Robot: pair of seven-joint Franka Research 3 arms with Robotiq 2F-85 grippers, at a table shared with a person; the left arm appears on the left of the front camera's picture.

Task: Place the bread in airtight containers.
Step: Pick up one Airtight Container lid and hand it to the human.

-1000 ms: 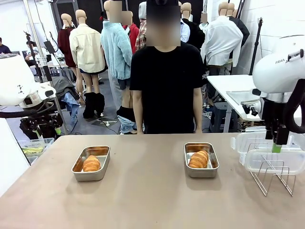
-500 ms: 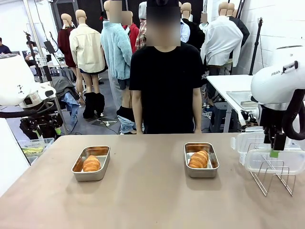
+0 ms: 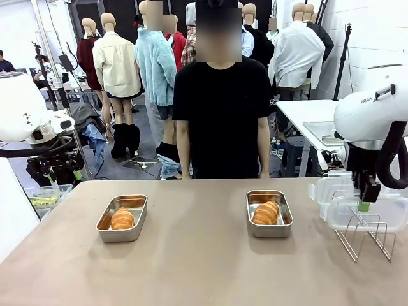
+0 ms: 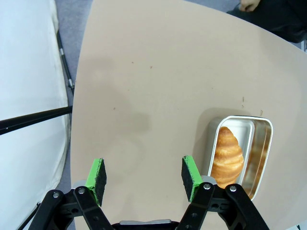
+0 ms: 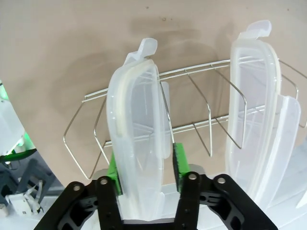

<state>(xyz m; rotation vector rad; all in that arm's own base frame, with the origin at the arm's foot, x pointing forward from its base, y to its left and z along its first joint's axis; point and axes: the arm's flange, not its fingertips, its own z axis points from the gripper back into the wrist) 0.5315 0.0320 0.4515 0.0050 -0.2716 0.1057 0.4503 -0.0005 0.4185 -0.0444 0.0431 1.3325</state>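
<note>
Croissants sit one apiece in open steel tins: left croissant in the left tin toward the counter's left edge, right croissant in the right tin right of middle. Each lies lengthwise along its tin, tips toward near and far edges. Lids stand upright in a wire rack at the right edge, easy to pinch; my right jaws clasp one clear lid. My left jaws hang open beside the left tin.

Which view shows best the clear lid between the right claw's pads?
The right wrist view: the lid stands on edge in the wire rack, between the green pads. The front view shows it small, under the right claw.
</note>
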